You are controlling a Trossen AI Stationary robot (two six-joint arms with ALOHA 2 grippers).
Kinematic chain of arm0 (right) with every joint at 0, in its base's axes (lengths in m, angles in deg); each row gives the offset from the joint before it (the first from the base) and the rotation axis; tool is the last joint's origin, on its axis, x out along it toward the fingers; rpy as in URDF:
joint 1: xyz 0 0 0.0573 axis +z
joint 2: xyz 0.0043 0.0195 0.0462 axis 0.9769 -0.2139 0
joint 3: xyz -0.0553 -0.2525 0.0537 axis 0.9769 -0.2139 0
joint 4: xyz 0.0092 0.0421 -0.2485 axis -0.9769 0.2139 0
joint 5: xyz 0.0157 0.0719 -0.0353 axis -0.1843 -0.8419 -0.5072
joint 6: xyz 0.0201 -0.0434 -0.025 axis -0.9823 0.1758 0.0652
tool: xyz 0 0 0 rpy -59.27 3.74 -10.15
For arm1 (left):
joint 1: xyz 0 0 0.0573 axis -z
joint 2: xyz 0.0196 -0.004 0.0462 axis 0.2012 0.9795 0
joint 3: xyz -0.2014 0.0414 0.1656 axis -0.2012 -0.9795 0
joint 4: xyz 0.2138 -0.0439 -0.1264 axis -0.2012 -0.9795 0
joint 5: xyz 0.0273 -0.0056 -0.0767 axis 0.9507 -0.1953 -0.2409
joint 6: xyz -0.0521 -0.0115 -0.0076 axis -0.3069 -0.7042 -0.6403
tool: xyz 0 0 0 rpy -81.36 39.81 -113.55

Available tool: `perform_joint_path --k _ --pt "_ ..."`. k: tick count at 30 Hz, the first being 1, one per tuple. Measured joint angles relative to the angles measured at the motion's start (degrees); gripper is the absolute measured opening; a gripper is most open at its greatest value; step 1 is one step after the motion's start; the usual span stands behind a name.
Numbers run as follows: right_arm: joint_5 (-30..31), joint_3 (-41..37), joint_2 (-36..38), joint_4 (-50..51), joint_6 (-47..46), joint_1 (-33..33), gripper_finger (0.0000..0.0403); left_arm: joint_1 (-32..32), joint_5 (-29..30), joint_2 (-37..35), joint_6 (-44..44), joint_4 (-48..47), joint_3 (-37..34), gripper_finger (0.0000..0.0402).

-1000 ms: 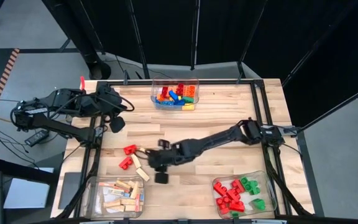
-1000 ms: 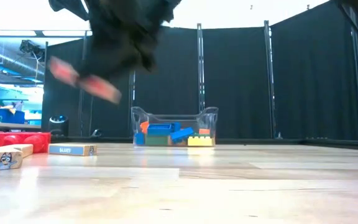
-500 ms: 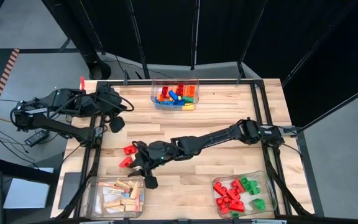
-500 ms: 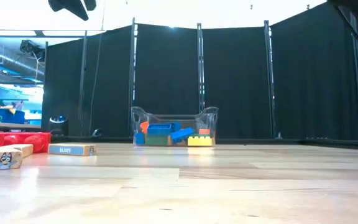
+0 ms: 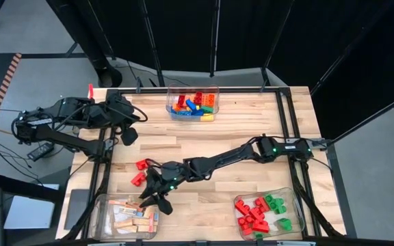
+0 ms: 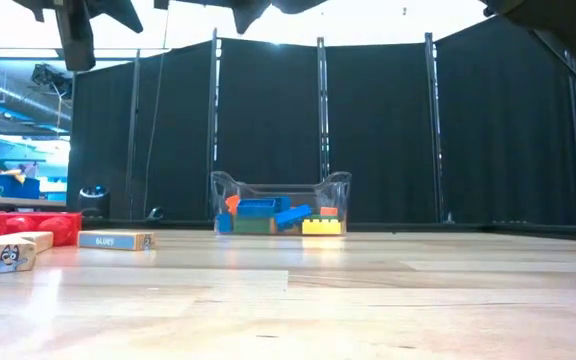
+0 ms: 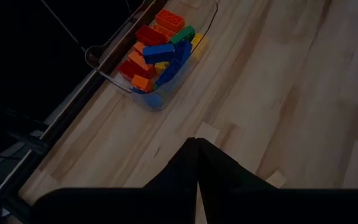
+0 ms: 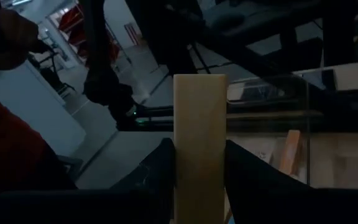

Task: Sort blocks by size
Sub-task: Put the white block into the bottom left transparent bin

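Pale tan wood fills my right wrist view: a plain, smooth-faced wooden bar (image 8: pixel 199 146) stands upright between the right gripper's (image 8: pixel 197 180) two dark fingers (image 8: pixel 160 174), which are clamped against its long sides. From above I see that right gripper (image 5: pixel 154 198) stretched across the table, poised at the rim of the clear bin of wooden bars (image 5: pixel 104 203) at the near left corner, where more tan bars (image 5: pixel 134 215) lie jumbled. Just beside it, on the bare tabletop (image 5: pixel 211 143), sit two red studded bricks (image 5: pixel 141 172). A second clear bin (image 5: pixel 172 92) at the far edge holds a mix of red, orange, blue, green and yellow bricks (image 5: pixel 193 104), and a third bin (image 5: pixel 297 205) at the near right corner holds red bricks (image 5: pixel 252 212) and green bricks (image 5: pixel 276 205) grouped apart. My left gripper (image 5: pixel 128 135) waits near the far left corner, above the table, with its jaws pressed shut on nothing, as the left wrist view confirms (image 7: pixel 196 180).
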Motion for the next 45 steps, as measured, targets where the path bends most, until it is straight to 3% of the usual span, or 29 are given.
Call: perform_joint_path --k 2,7,10,14,16,20,23,33,45 --pt "0.2 0.1 0.1 0.1 0.0 0.0 0.0121 0.0 0.0 0.0 0.0 0.0 0.0 0.0013" --pt "1.2 0.1 0.1 0.3 -0.1 0.0 0.0196 0.0 0.0 0.0 0.0 0.0 0.0 0.0013" --pt "1.4 0.1 0.1 0.4 0.0 -0.1 0.0214 0.0 0.0 0.0 -0.3 0.0 0.0 0.0013" --pt "1.4 0.1 0.3 4.2 -0.3 -0.5 0.0210 0.0 0.0 0.0 -1.3 -0.1 0.0 0.0013" --pt "2.3 0.1 1.3 12.3 -0.6 -1.4 0.0201 0.0 0.0 0.0 -1.4 -0.1 0.0 0.0013" --pt "8.9 0.1 3.2 28.2 -1.4 -4.2 0.0185 0.0 0.0 0.0 -1.4 -0.3 0.0 0.0013" --pt "12.1 0.1 3.3 31.5 -0.5 -5.8 0.0180 0.0 0.0 0.0 -1.4 -0.3 0.0 0.0013" --pt "25.5 -3.1 2.1 30.0 10.9 -6.1 0.0178 0.0 0.0 0.0 -1.5 -0.1 0.0 0.0013" --pt "25.9 -14.2 2.1 22.2 11.1 -6.2 0.0178 0.0 0.0 0.0 -1.5 -0.1 0.0 0.0013"
